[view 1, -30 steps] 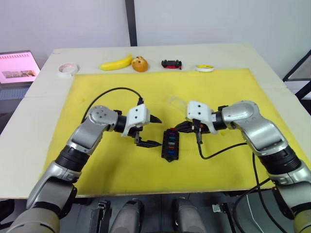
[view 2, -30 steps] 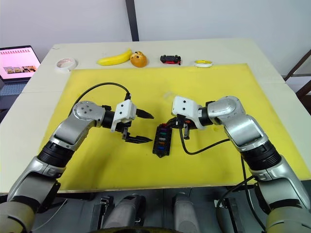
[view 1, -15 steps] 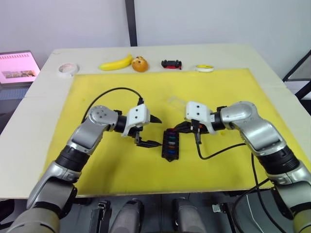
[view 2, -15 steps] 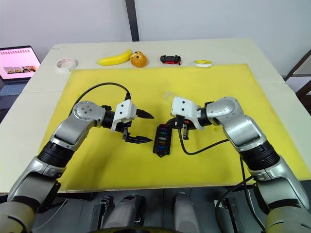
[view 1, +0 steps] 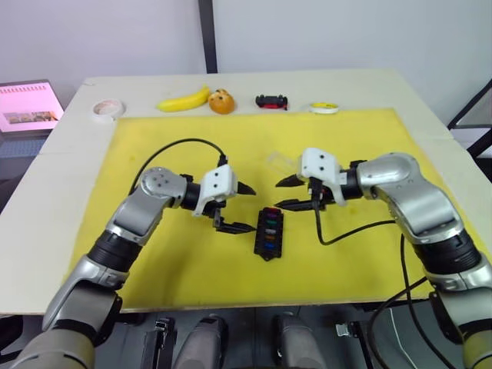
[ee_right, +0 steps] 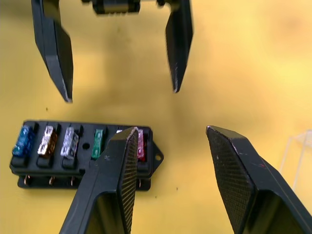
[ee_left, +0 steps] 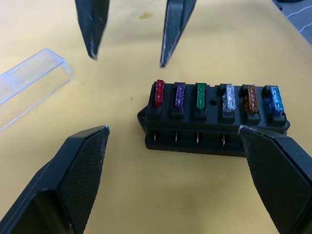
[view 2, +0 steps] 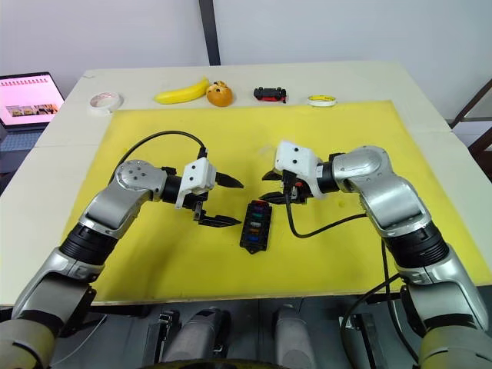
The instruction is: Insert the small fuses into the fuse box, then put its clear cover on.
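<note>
Yellow mat (view 1: pixel 192 261) across the middle of the head views, on a pale table (view 1: pixel 46 200). Left gripper (view 1: pixel 242 207) left of centre, fingers spread wide and empty, tips aimed toward the middle; right gripper (view 1: pixel 286 193) just right of centre, part open and empty, tips aimed back at the left one. Fuse box (view 1: pixel 269 232) black, lying on the mat slightly below centre, under the gap between the two grippers and touched by neither. Six fuses (ee_left: pixel 217 95) seated in a row in its top slots, seen in the left wrist view as red, purple, green, grey, brown and blue. Cover (ee_left: pixel 30 83) clear, flat on the mat beside the box and apart from it, near the left edge of the left wrist view; faintly visible in the left eye view just above centre (view 1: pixel 278 160), past the right gripper. Along the top of the head views, beyond the mat: tape roll (view 1: pixel 107 109) at upper left, banana (view 1: pixel 184 100), orange (view 1: pixel 221 101), toy car (view 1: pixel 271 101) and a yellow-and-white roll (view 1: pixel 324 108) toward upper right. Pink laptop screen (view 1: pixel 29 106) at the left edge.
</note>
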`<state>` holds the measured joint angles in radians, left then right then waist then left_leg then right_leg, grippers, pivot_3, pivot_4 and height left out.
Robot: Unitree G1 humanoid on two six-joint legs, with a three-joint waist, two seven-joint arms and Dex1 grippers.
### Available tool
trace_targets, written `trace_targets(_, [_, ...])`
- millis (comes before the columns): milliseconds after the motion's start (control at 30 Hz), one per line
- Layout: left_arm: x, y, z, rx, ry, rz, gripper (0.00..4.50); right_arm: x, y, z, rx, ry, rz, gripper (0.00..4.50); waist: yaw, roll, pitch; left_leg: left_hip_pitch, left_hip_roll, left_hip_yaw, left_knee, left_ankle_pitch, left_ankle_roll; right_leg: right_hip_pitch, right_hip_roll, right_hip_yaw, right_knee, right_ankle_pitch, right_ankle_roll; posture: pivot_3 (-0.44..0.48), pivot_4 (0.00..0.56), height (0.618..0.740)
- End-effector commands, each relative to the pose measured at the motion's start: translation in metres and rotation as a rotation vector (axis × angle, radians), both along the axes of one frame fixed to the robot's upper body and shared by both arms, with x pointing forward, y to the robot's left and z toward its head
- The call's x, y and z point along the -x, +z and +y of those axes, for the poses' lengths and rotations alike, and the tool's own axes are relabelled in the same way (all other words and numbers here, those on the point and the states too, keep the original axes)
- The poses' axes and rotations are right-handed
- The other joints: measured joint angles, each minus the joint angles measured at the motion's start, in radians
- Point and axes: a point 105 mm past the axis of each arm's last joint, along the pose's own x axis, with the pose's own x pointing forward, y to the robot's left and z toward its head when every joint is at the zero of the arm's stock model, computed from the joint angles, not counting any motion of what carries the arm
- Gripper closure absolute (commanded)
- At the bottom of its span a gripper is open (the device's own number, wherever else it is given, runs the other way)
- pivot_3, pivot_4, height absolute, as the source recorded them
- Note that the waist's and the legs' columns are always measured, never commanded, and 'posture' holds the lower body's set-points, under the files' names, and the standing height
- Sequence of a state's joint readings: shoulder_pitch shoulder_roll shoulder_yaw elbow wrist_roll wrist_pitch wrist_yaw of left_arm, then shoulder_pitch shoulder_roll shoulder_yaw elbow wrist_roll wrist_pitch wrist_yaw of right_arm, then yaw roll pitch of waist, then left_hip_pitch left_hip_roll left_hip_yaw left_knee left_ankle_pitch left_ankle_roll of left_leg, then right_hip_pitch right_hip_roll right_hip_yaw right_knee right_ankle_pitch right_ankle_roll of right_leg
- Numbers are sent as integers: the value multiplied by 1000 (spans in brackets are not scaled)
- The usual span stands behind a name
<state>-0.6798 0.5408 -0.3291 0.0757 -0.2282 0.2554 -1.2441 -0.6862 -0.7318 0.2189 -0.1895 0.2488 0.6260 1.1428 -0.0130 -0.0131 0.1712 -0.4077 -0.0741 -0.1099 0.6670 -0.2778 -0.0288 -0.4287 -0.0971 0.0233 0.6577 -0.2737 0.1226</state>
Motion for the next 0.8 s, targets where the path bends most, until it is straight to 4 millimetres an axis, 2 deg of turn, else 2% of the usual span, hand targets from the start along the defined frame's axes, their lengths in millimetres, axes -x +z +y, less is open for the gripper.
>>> trace_targets(33, [3,12,1,31,-21,-37,0,4,11,4,-124,-3,-11,2117,0,0,0,0,0,0,0,0,0,0,0,0,0,0,0,0,150,740])
trace_targets(133, [4,11,2,29,-22,-37,0,5,2,5,-184,-17,20,2983,0,0,0,0,0,0,0,0,0,0,0,0,1,0,0,0,150,740])
trace_targets(233, [5,10,2,20,-25,-43,0,9,-4,9,-221,-11,40,4475,0,0,0,0,0,0,0,0,0,0,0,0,1,0,0,0,150,740])
trace_targets(533, [3,11,2,15,-18,-53,0,10,-21,9,-204,-30,62,4475,-1,0,0,0,0,0,0,0,0,0,0,0,2,0,0,0,150,740])
trace_targets(800, [2,13,0,22,-14,-56,0,10,-46,6,-136,-77,97,4475,-1,0,0,0,0,0,0,0,0,0,0,0,2,0,0,0,150,740])
